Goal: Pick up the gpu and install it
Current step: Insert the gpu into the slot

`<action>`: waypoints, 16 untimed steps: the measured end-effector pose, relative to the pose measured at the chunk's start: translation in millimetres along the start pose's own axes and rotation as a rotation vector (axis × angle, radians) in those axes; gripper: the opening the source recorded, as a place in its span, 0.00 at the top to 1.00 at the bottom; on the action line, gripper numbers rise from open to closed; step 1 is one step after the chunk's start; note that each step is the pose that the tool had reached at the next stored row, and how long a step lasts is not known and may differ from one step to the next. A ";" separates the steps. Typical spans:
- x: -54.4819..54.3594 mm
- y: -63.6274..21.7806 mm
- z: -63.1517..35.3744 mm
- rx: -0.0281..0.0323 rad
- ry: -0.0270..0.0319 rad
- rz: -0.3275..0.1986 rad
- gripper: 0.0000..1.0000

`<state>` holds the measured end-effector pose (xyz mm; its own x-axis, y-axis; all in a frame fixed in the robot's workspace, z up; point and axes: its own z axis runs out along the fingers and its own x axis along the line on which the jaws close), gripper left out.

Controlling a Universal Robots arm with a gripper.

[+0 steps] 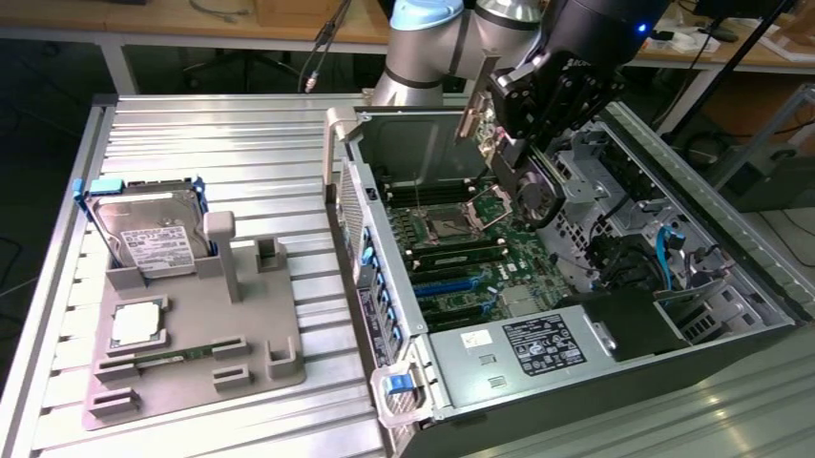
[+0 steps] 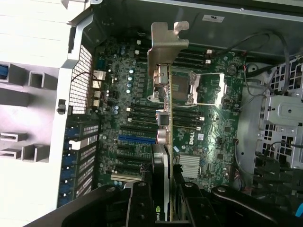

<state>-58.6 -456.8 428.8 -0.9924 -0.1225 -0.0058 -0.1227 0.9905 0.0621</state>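
Note:
My gripper is shut on the gpu and holds it in the air over the open computer case. The card hangs edge-down above the motherboard, its silver end bracket toward the case's rear wall. In the wrist view the gpu appears edge-on, its bracket at the far end, and my gripper clamps its near end between black fingers. The blue expansion slot lies on the board just beside the card's line, with a gap between them.
On the exterior view's left, a grey fixture on the ribbed metal table carries a silver hard drive, a processor chip and a narrow memory stick. Inside the case are the CPU socket, a power supply and cables.

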 end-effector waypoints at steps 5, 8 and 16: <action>0.0 0.0 0.0 -0.0001 0.0010 -0.016 0.73; 0.0 0.0 0.0 -0.0002 0.0015 -0.024 0.73; 0.0 0.0 0.0 -0.0003 0.0029 -0.047 0.73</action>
<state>-58.6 -456.8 428.8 -0.9856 -0.1692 -0.0058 -0.1692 0.9836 0.0621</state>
